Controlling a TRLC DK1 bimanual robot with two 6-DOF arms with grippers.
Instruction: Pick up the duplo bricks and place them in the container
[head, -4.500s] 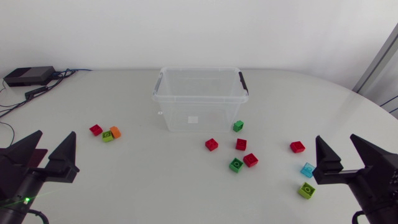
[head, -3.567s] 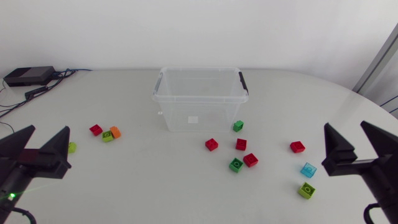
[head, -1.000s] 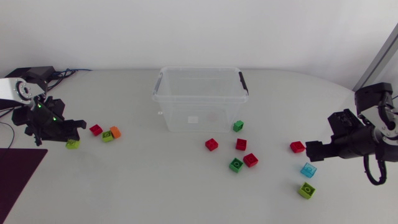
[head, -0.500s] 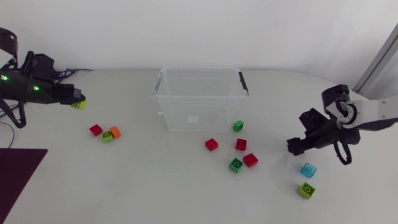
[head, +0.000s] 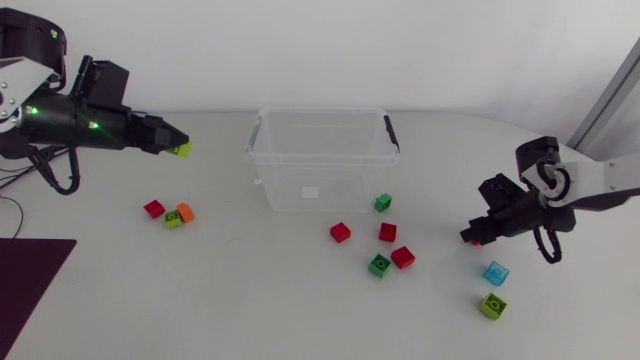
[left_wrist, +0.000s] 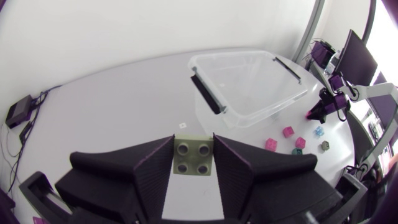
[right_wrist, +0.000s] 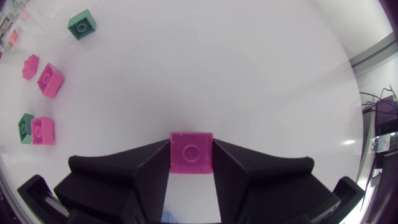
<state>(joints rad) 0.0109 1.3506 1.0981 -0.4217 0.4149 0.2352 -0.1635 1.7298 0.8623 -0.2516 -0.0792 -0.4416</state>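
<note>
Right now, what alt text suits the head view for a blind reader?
Each arm grips a brick in its jaws: the left arm a lime brick near the clear container, the right arm a red brick. Other bricks dot the table.

From above, the right tool (head: 478, 237) hides most of its small red plastic brick (right_wrist: 191, 152); the left arm (head: 45, 118) is cropped.

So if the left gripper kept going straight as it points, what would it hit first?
Probably the clear container, at its near handle end; only bare table lies between. The left gripper holds a lime brick, and its height is unclear, so it might clear the rim.
</note>
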